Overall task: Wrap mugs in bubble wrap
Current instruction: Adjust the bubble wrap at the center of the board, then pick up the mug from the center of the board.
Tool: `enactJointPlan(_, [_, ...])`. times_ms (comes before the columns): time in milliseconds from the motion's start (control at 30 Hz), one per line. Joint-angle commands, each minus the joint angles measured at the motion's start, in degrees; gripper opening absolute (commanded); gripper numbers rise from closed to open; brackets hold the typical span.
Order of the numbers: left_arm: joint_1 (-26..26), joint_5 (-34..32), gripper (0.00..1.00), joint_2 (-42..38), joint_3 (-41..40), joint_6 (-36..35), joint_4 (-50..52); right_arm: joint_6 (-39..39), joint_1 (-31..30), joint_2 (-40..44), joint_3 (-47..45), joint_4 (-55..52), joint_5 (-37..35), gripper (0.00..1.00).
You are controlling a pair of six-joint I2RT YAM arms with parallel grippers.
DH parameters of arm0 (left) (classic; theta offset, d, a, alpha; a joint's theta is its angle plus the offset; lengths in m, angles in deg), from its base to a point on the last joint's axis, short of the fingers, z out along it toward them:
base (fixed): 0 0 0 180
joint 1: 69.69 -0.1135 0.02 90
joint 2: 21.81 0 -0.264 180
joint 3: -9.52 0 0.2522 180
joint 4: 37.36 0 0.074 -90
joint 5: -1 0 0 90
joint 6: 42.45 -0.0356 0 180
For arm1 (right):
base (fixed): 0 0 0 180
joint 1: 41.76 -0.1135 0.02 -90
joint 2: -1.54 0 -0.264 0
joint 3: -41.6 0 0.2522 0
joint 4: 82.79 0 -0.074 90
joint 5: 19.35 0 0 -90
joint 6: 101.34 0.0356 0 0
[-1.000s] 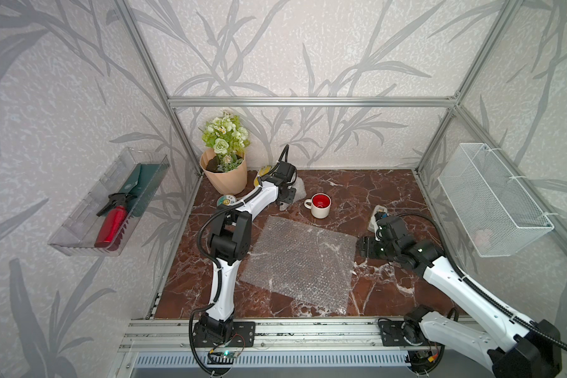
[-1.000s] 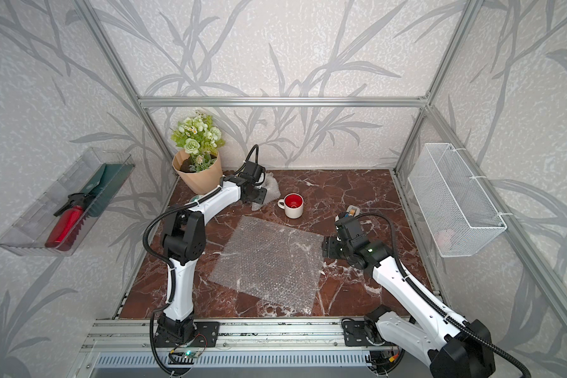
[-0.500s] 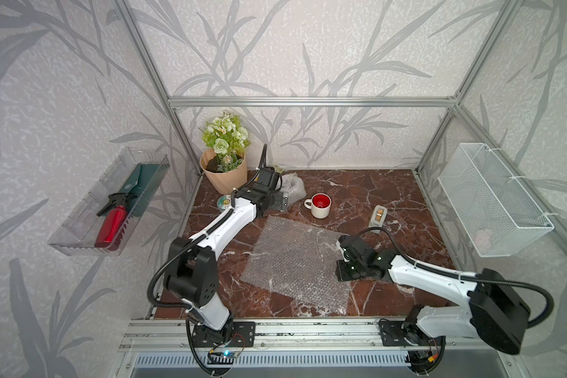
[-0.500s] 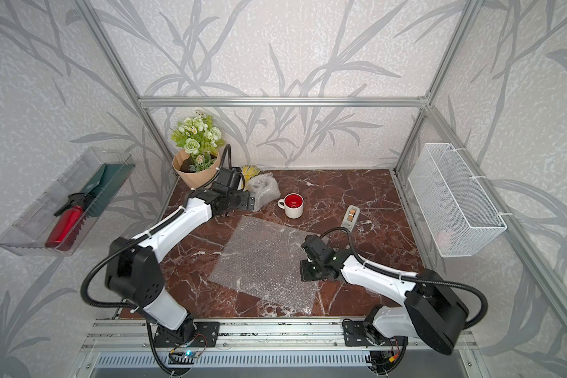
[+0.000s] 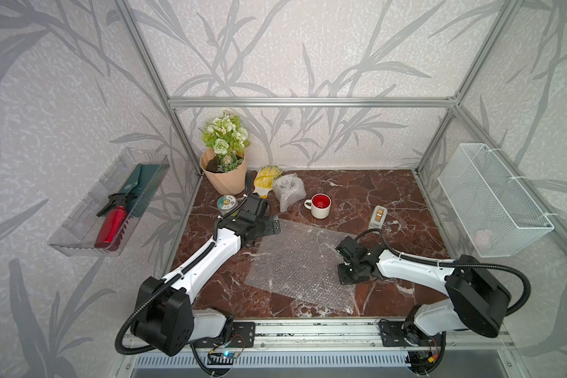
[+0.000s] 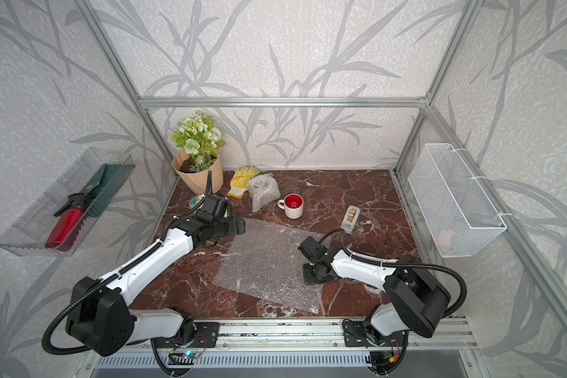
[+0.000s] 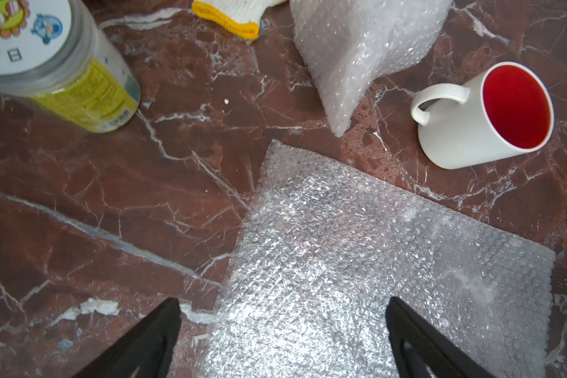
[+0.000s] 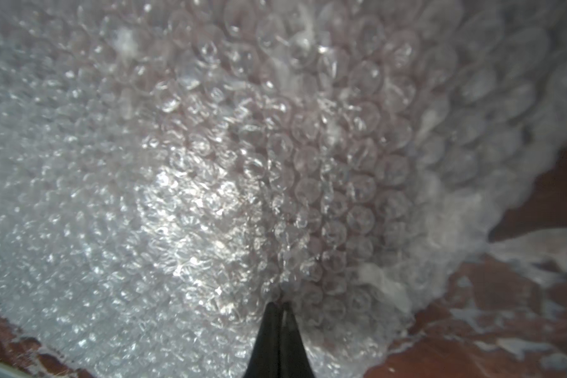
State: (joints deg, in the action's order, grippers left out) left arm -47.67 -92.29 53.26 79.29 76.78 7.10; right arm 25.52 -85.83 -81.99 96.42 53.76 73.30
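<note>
right tool pinches the wrap's edge, mug not yet on it

the right tool (image 8: pixel 280 306) is closed on the bubble wrap sheet (image 5: pixel 298 261) at the edge nearest its own arm, and the film puckers at its tips. the left tool (image 7: pixel 282 304) hangs with jaws wide apart over the sheet's far corner, holding nothing. the white mug (image 5: pixel 320 206) stands upright on the worktop (image 5: pixel 373 189), just beyond the sheet's far edge. likely best: move the thin film low and slowly so it neither slips nor tears, and set the mug mid-sheet.

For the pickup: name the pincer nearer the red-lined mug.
Left. Left pincer, open, is over the bubble wrap corner by the mug; right pincer pinches its opposite edge.
</note>
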Motion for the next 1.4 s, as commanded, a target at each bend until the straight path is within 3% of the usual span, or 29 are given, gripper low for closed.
enactJointPlan(0, [0.11,0.36,0.99,-3.52,-1.48,4.71,0.67,-2.37,2.63,-1.33,2.42,-7.31,-4.93,0.00])
enactJointPlan(167, [0.06,3.18,0.99,-10.16,-9.17,7.32,-7.69,-3.62,3.56,1.81,6.36,-9.45,-8.89,0.00])
enactJointPlan(367, [0.04,11.41,0.99,-11.87,-14.02,5.95,-9.28,-2.06,3.77,5.77,9.44,4.73,-10.87,0.38])
enactJointPlan(433, [0.12,15.30,0.99,-11.67,-16.53,6.72,-12.55,-2.11,4.88,2.07,13.35,6.58,-10.52,0.51])
enactJointPlan(500, [0.17,17.99,0.99,-10.98,-18.02,7.07,-14.33,-1.85,6.16,-3.39,19.71,3.81,-11.53,0.56])
enactJointPlan(700, [0.56,18.73,0.99,-8.55,-16.07,5.07,-14.23,-3.94,6.46,-19.53,35.15,2.35,-10.63,0.71])
enactJointPlan(933, [0.65,16.59,0.99,-7.65,-12.92,2.01,-12.01,-2.79,7.68,-34.32,54.21,-7.37,-16.46,1.00])
enactJointPlan(1167, [0.74,16.79,0.99,-4.87,-11.48,1.50,-12.24,-2.79,9.88,-39.69,60.37,-8.34,-21.48,0.99])
enactJointPlan(1367, [2.68,14.81,0.98,-1.32,-7.13,-1.33,-10.76,-8.76,16.26,-35.43,54.09,-4.61,-19.72,0.99])
